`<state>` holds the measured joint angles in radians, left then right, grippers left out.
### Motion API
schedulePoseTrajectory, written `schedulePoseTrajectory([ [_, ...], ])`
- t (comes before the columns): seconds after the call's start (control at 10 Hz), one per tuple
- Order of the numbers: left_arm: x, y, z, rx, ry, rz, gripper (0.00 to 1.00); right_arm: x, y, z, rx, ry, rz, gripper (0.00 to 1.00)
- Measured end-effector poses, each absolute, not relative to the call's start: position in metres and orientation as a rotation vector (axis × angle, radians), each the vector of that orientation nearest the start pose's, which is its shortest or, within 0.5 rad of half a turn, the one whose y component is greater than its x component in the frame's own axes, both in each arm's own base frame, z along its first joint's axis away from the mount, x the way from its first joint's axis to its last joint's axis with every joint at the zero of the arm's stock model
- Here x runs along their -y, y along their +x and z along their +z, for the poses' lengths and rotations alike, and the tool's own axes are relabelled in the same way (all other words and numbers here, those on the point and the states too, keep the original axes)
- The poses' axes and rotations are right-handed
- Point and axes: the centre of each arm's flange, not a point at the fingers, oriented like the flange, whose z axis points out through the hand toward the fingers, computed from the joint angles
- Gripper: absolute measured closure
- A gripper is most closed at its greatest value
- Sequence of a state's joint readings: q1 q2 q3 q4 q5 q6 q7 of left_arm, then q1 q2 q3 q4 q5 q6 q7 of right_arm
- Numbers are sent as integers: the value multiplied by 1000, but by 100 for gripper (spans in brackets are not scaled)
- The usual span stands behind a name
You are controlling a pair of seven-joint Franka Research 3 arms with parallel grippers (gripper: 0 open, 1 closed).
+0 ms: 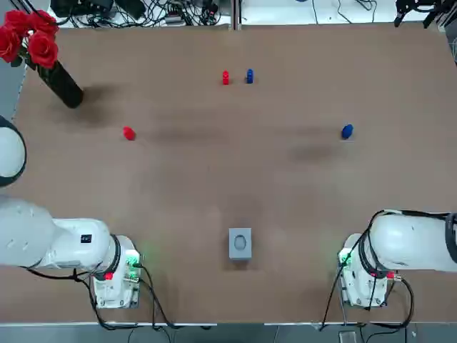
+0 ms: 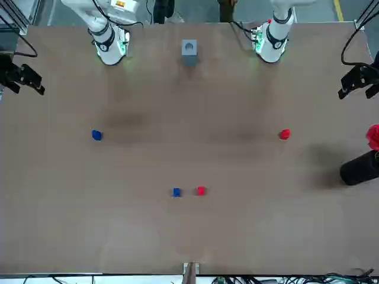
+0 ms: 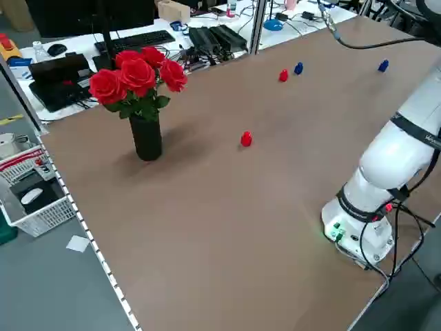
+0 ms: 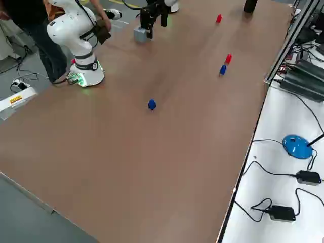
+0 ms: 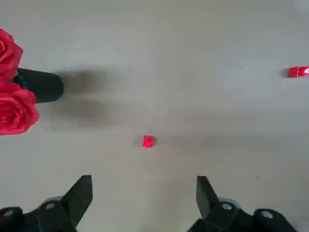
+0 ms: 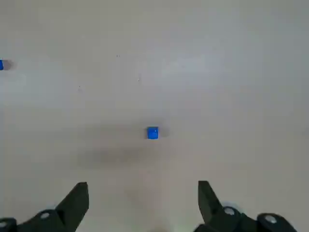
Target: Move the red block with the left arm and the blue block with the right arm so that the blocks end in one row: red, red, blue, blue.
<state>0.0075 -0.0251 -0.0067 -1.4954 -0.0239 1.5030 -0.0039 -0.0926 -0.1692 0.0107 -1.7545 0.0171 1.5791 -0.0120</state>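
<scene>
On the desk (image 1: 228, 186), the loose red block (image 1: 128, 133) lies left and the loose blue block (image 1: 346, 131) right, both well apart from the far red block (image 1: 226, 78) and far blue block (image 1: 249, 76). I judge them small, rigid and light: pinch opposite flat sides. Left tool (image 5: 145, 186) and right tool (image 6: 143, 191) hang high, gaping wide.

White left arm (image 1: 64, 243) and right arm (image 1: 414, 243), black fingers (image 5: 79, 198).
Smooth rounded shells with black bands at the joints; each base (image 1: 118, 282) shows green and red lights; black cables (image 1: 156, 304) trail from the bases; the wedge-shaped fingers carry silver screws; a small black marking sits on the left arm.
</scene>
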Motion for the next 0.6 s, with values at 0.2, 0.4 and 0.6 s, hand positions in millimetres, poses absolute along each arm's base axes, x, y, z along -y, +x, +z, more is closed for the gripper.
schedulePoseTrajectory([
  [0.2,2,540,668,4,-3165,-52,4,38,498,626,-108,-3124,15,0],
  [0.4,2,540,667,4,-3165,-49,4,38,498,617,-109,-3124,14,0],
  [0.6,2,541,663,5,-3165,-35,4,43,503,583,-122,-3123,-1,0],
])
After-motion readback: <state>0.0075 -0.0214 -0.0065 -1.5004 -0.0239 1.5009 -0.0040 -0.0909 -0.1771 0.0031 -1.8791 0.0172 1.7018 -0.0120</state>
